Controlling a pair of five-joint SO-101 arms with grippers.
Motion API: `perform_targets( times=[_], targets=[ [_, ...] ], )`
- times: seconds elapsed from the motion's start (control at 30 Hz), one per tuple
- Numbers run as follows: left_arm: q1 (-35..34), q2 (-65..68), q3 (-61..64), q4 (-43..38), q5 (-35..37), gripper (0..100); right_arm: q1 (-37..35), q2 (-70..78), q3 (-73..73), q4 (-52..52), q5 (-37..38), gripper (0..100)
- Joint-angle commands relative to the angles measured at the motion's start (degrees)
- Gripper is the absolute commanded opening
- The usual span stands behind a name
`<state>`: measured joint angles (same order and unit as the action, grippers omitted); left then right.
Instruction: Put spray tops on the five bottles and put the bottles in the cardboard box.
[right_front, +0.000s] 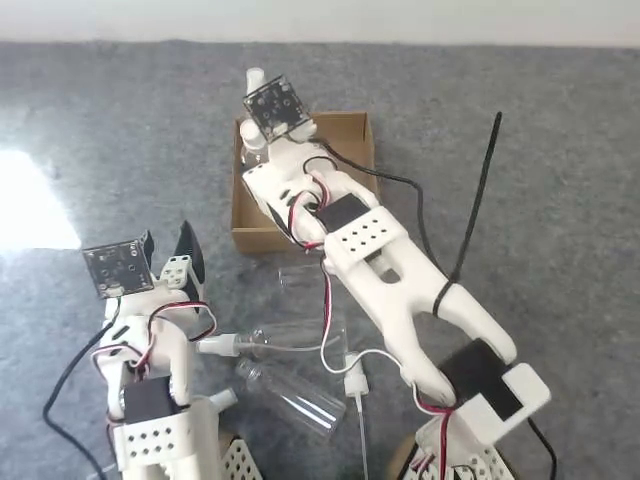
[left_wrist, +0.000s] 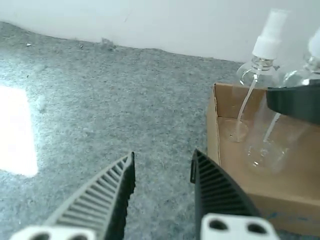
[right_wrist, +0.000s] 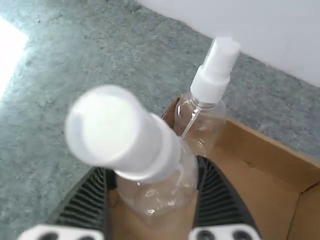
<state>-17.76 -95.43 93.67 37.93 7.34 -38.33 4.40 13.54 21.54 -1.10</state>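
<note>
Three loose bottles (right_front: 288, 338) on felt (right_front: 520, 150); fourth bottle (right_wrist: 150, 200) in right tool (right_wrist: 152, 175) within box (right_wrist: 260, 147)

Table (right_front: 540, 150) is covered w/ grey felt-ish stuff, and the cardboard box (right_front: 352, 135) sits right on it towards the far side, near the wall. Closer in, btw the two arm bases, a capped bottle (right_front: 285, 338) and a second bottle (right_front: 295, 398) lie on their sides just beside each other. A loose spray top (right_front: 355, 383) w/ its thin tube lies next to them.
</note>
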Motion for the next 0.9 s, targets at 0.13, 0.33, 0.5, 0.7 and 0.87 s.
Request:
perform_targets(
  times=[0.13, 0.33, 0.5, 0.7, 0.87],
  targets=[
    [-0.26, -0.26, -0.48, 0.18, -0.62, 17, -0.04, -0.66, -5.01, -1.71, -6.59, 1.7],
    [-0.26, -0.26, -0.4, 0.26, -0.62, 17, -0.04, 1.01, -5.19, -1.71, -6.68, 1.7],
    [-0.26, -0.26, 0.22, 0.18, -0.7, 17, 0.13, 4.09, -5.54, -4.09, -6.33, 1.7],
    [-0.26, -0.26, 0.4, 0.18, -0.7, 17, 0.84, 6.11, -5.54, -6.9, -6.33, 1.7],
    [-0.26, -0.26, 0.4, 0.18, -0.7, 17, 0.84, 8.04, -5.54, -9.27, -6.24, 1.7]
  ],
)
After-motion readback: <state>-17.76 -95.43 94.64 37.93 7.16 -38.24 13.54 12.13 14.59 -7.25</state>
